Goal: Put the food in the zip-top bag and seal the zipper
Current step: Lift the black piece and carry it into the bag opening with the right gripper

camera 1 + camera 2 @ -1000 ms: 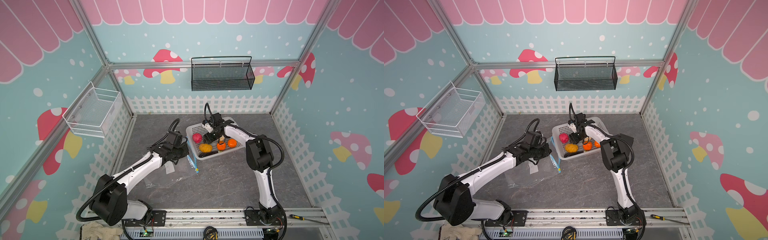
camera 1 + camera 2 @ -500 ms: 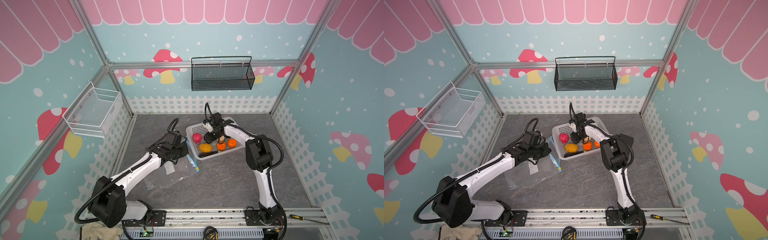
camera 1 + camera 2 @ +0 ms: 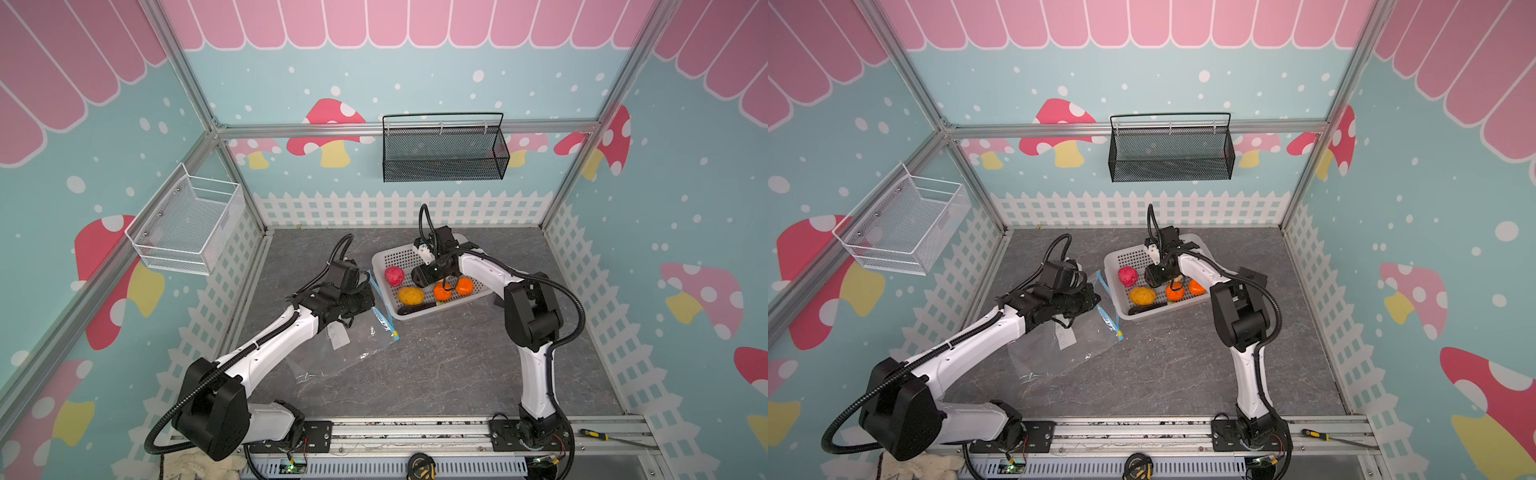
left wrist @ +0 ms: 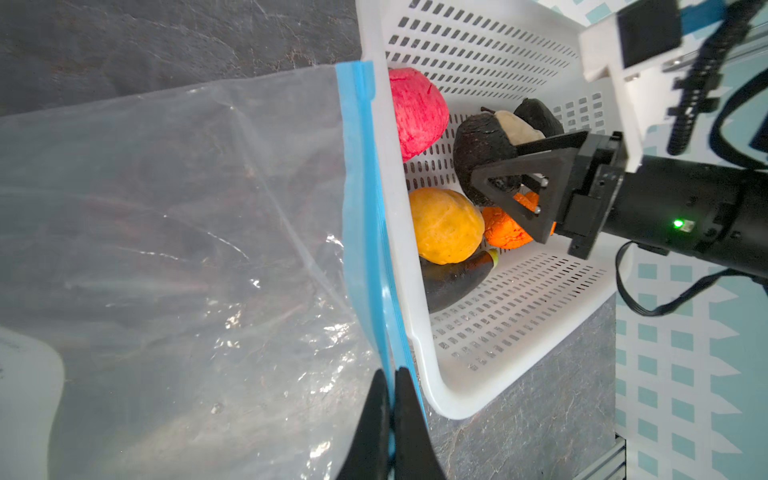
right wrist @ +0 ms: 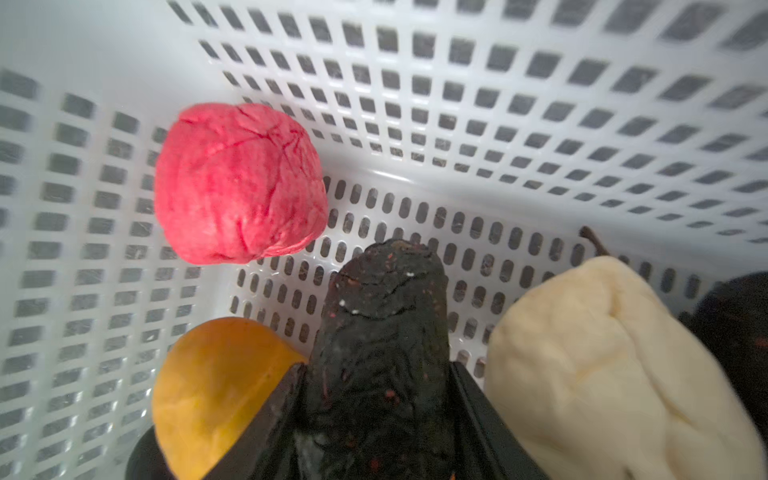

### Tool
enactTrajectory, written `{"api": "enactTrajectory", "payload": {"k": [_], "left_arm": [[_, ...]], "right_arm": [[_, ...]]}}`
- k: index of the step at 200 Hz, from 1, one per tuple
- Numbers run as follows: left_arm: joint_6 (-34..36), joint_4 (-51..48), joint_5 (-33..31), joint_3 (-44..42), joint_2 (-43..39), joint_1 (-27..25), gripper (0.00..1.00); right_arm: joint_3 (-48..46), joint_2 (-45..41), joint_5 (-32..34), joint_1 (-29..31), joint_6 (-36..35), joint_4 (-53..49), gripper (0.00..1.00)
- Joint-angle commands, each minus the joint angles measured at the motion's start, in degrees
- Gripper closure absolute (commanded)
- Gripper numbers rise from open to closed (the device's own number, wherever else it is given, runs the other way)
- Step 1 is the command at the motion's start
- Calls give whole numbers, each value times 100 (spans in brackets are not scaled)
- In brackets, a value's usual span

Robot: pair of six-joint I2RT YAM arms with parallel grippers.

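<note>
The clear zip-top bag (image 3: 345,349) lies beside the white perforated basket (image 3: 380,257). My left gripper (image 4: 390,382) is shut on its blue zipper (image 4: 365,208), holding that edge up off the table beside the basket. The food is in the basket: a pink-red piece (image 5: 239,183), a yellow-orange one (image 5: 216,386), a cream one (image 5: 602,365), two bright orange ones (image 3: 442,292) and a long dark piece (image 4: 453,282). Inside the basket, my right gripper (image 5: 382,374) is shut on a black lump (image 5: 382,316), a finger on each side of it.
A black wire basket (image 3: 444,158) hangs on the back wall and a white wire basket (image 3: 187,224) on the left wall. A white picket fence runs round the grey floor. A screwdriver (image 3: 598,435) lies on the front rail.
My right gripper's jaws have narrowed onto the black lump in the basket. The left arm has shifted slightly and still holds the zipper edge.
</note>
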Motion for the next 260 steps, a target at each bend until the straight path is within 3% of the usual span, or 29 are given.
{"api": "enactTrajectory", "payload": {"k": [1, 22, 60, 110, 207, 260], "left_arm": [[187, 45, 66, 96, -78, 45, 100], [366, 17, 50, 125, -40, 64, 100], [589, -83, 108, 323, -74, 98, 100], [671, -106, 250, 389, -175, 94, 100], [800, -208, -9, 96, -581, 99, 100], [698, -87, 168, 193, -550, 99, 100]], "right_arm": [[-347, -621, -501, -75, 145, 622, 54], [-700, -1099, -717, -76, 163, 875, 55], [-1478, -1820, -1698, -32, 492, 1330, 56], [-2399, -2470, -2356, 503, 1049, 2145, 57], [-2252, -2145, -2613, 1071, 1379, 2591, 59], [-2127, -1960, -2619, 1181, 1446, 2635, 61]]}}
